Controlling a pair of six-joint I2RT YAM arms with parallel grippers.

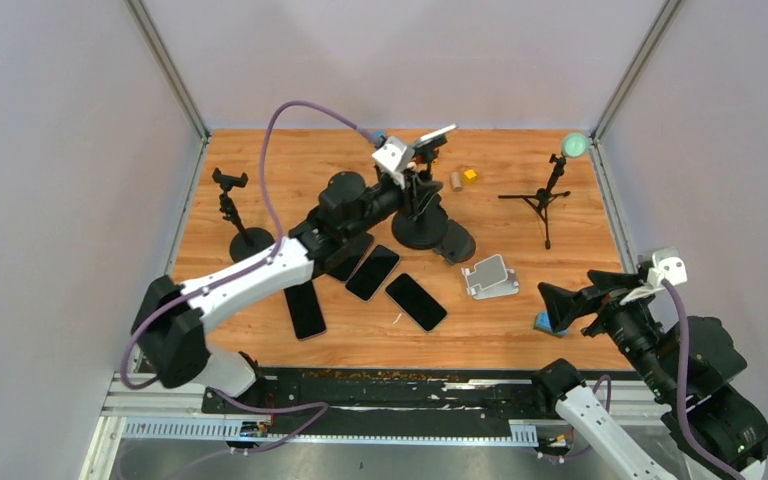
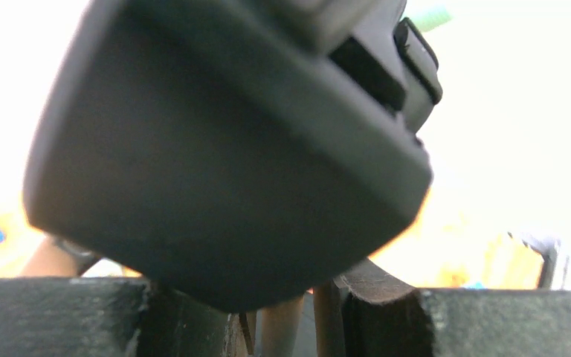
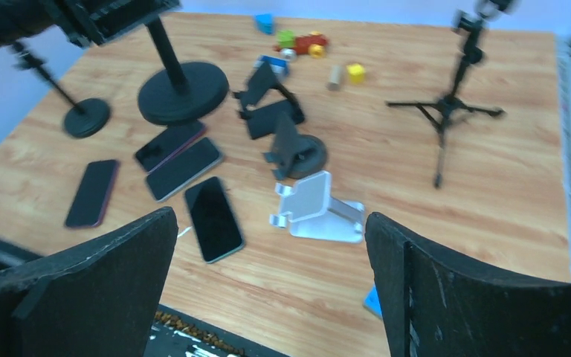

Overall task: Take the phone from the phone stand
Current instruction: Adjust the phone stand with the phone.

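**Left arm at the mounted phone; right arm standing clear**

Table [image 1: 560,340]: wooden, walled at both sides and the far end. The far centre is crowded, while the mid right is more open.

Arms: the left arm reaches diagonally from lower left to upper centre of the top view and is far the nearer to the work. The right arm sits folded at lower right, well apart from it.

Phone stand [image 1: 422,234]: black, with a round base and an upright post, at upper centre. Loose phones [image 1: 373,272] lie flat just below and left of the base, and a silver stand [image 1: 490,277] lies to its lower right.

Phone [image 1: 438,133]: sits at the top of the stand, tilted. Its long axis runs lower left to upper right, and it lies just up and right of the left gripper [image 1: 415,168]. Judgement: open room is above and toward the upper right, and the far wall is close behind.

Left gripper jaws: partly closed. In the left wrist view a dark block fills the frame above the fingers [image 2: 67,316]. I cannot tell whether they hold anything.

Right gripper [image 1: 566,298]: jaws at full spread, nothing between them.
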